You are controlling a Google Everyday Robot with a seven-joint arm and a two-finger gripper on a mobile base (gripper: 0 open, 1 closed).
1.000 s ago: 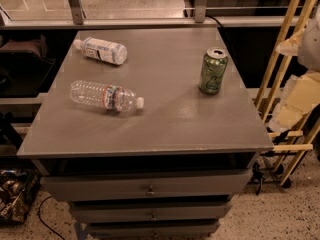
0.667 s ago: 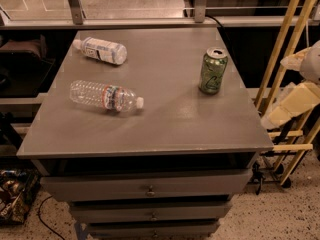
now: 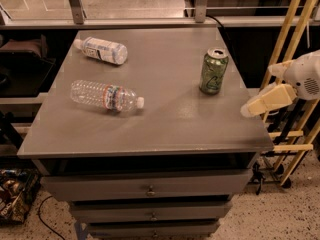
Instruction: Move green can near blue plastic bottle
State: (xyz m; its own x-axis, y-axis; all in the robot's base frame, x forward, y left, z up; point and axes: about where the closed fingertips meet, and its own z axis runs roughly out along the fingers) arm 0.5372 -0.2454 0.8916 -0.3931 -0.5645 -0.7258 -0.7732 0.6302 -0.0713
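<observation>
The green can (image 3: 214, 71) stands upright on the right side of the grey cabinet top (image 3: 170, 119), its silver top showing. The blue plastic bottle (image 3: 102, 50), stubby with a white label, lies on its side at the far left. My gripper (image 3: 258, 91) is at the right edge of the view, just off the cabinet's right side and a little nearer than the can. Its cream fingers (image 3: 268, 100) are spread apart and hold nothing. It is not touching the can.
A longer clear ribbed bottle (image 3: 106, 96) with a red-blue band lies on its side at the left middle. Yellow wooden rails (image 3: 289, 39) stand right of the cabinet, behind my arm. Drawers (image 3: 149, 189) are below the top. A metal frame (image 3: 75, 4) runs behind.
My gripper has moved left and slightly down, closer to the cabinet's right edge. The can and both bottles have not moved.
</observation>
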